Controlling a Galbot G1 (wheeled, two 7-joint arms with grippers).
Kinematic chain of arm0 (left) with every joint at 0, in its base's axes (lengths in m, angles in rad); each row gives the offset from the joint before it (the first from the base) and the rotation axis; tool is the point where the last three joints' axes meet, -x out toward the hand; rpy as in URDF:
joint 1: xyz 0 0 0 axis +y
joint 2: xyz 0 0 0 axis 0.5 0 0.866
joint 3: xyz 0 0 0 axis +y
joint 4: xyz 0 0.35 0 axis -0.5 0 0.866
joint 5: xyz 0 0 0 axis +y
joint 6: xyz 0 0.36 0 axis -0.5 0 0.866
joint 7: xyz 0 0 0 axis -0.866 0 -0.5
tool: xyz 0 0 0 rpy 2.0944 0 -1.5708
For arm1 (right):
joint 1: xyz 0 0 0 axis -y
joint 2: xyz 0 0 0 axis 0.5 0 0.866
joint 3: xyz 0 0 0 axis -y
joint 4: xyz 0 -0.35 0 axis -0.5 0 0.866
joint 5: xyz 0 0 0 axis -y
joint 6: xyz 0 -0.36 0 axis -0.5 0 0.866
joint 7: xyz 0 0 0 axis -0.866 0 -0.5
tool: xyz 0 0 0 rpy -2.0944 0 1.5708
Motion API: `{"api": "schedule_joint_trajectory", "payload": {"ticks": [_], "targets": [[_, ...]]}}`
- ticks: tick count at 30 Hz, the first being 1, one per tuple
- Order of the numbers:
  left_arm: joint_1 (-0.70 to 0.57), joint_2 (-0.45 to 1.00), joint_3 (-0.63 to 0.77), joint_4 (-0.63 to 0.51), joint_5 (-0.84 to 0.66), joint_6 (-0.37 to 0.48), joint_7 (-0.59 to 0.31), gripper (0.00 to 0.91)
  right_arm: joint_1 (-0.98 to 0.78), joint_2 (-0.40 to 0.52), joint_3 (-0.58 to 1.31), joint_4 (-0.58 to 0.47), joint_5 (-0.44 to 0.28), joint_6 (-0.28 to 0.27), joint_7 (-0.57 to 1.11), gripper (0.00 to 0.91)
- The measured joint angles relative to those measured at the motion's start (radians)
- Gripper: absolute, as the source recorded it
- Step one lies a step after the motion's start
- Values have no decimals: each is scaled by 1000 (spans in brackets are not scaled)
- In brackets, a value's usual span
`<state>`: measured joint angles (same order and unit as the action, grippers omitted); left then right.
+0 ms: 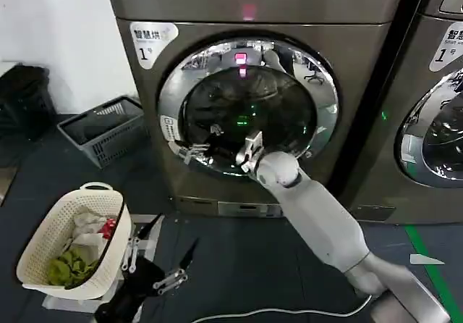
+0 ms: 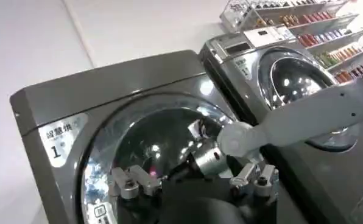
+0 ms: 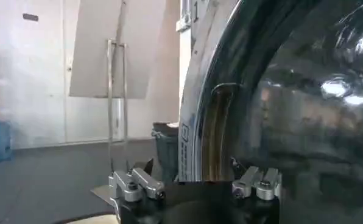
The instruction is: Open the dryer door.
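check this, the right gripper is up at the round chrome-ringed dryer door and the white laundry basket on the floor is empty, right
Not quite. The right gripper is at the round chrome-ringed dryer door, but the white laundry basket isn't empty: the head view shows clothes inside it.

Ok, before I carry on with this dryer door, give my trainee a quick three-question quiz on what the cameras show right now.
1. True or false: the dryer door is already swung wide open.
2. Which gripper is up at the door's lower rim? A) left gripper B) right gripper
3. Fill in: the white laundry basket holding clothes stands on the robot's ____ side.

Key:
1. False. The chrome ring sits flush against the machine front.
2. B. The right gripper is at the lower rim; the left gripper hangs low near the floor by the basket.
3. Left.
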<state>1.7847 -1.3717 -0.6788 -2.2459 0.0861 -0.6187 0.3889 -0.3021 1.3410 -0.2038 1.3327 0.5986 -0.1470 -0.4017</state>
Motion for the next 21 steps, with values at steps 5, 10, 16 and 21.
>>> {"api": "schedule_joint_trajectory", "payload": {"ticks": [5,10,16,21], "targets": [[0,-3,1,1,0,-1,0,907,0,19,-6,-6,-21,0,36,907],[1,-8,2,1,1,-2,0,907,-2,36,-12,-9,-30,-1,68,907],[1,-9,3,2,1,-2,0,907,-6,47,-21,-10,-44,-1,100,907],[0,-9,4,3,2,-2,0,907,-3,50,-26,-19,-42,-1,84,907]]}}
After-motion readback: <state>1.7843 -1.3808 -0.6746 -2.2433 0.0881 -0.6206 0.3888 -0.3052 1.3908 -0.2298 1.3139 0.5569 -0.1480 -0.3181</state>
